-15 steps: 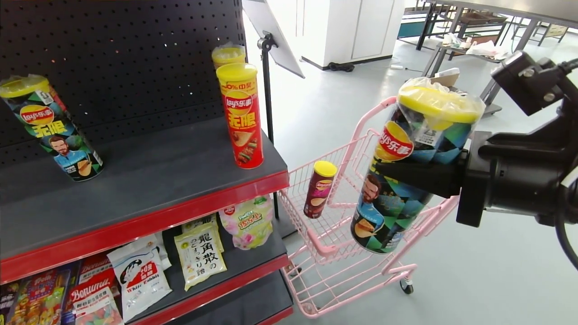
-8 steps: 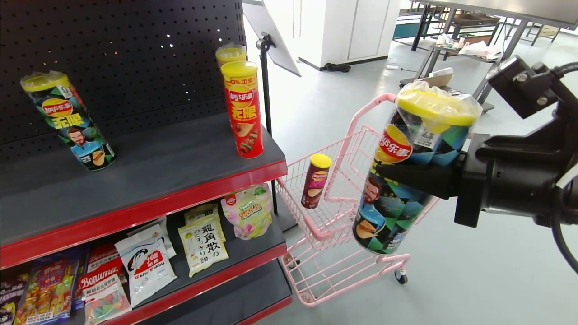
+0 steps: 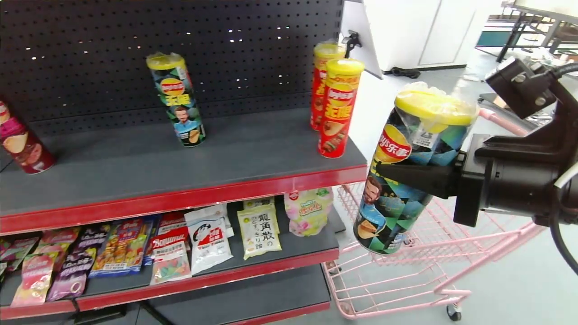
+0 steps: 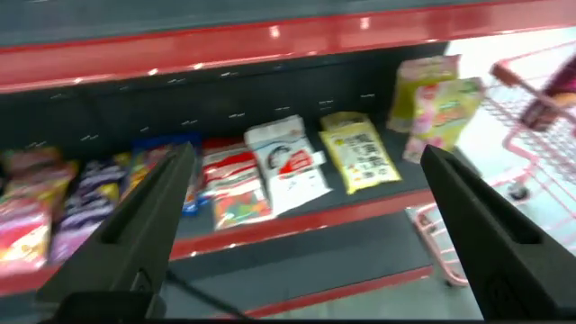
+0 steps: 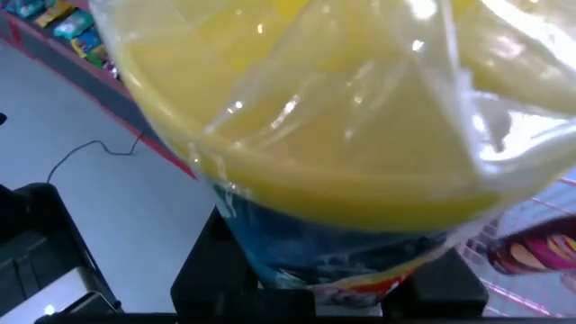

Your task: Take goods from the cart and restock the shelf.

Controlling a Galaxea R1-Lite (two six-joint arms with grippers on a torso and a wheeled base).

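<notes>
My right claw (image 3: pixel 406 177) is clamped on a can (image 3: pixel 424 124), right of the dark shelf (image 3: pixel 113 167), near the pink cart (image 3: pixel 397 280); my left claw (image 4: pixel 306 160) stands apart.

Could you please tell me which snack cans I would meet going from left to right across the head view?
dark red can → standing blue-green can → front red can → held blue-green can, clamped in the right gripper
</notes>
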